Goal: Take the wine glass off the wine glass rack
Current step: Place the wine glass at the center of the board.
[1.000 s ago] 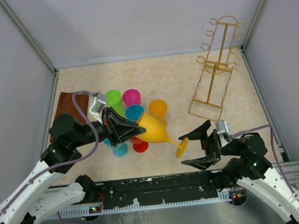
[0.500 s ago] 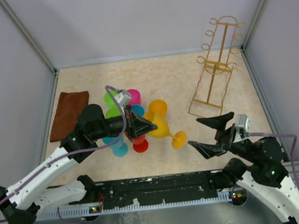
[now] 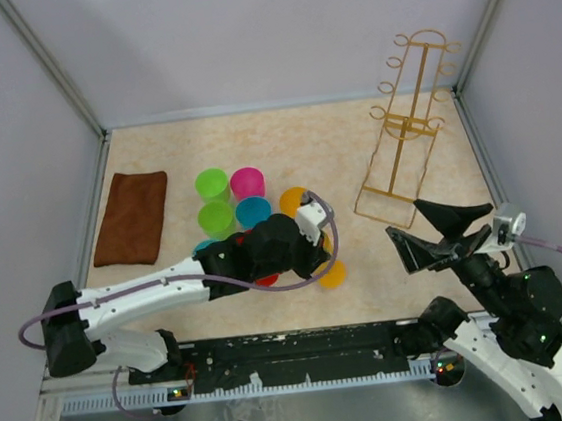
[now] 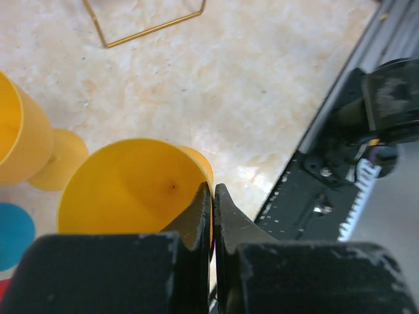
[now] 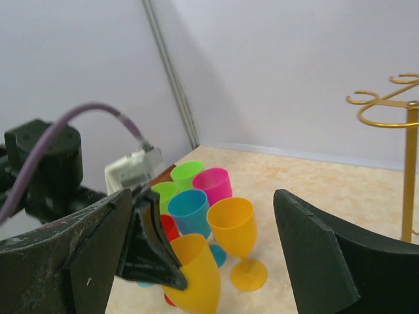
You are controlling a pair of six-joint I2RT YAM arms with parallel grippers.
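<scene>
Left gripper [image 4: 212, 193] is clamped all the way down. In the left wrist view I see its two black fingers [image 4: 196, 219] pinching the rim of the yellow wine glass [image 4: 127, 190] between them, one inside the bowl and one outside. That glass is off the wine glass rack [image 3: 405, 127]. It sits near the middle of the counter [image 3: 303, 133], toward the near edge, and from overhead its round foot pokes out just right of the left wrist. In the right wrist view the bowl leans over. I can't tell whether the foot is resting on the counter or hanging just above it.

The left arm is stretched well across, lying over the near side of the cluster of coloured glasses. A second yellow wine glass [image 5: 236, 239] stands upright just behind the held one. Beyond it are a blue glass [image 5: 190, 209], a pink glass [image 5: 213, 186] and two green glasses [image 3: 212, 185], all packed close together. A brown cloth [image 3: 131, 218] lies flat at the far left of the counter.

The rack stands in the far right corner, well apart from the held glass.

Right gripper [image 3: 402, 216] hangs above the near right of the counter with its jaws spread wide and nothing between them. It points toward the cluster and sits near the rack's base.
</scene>
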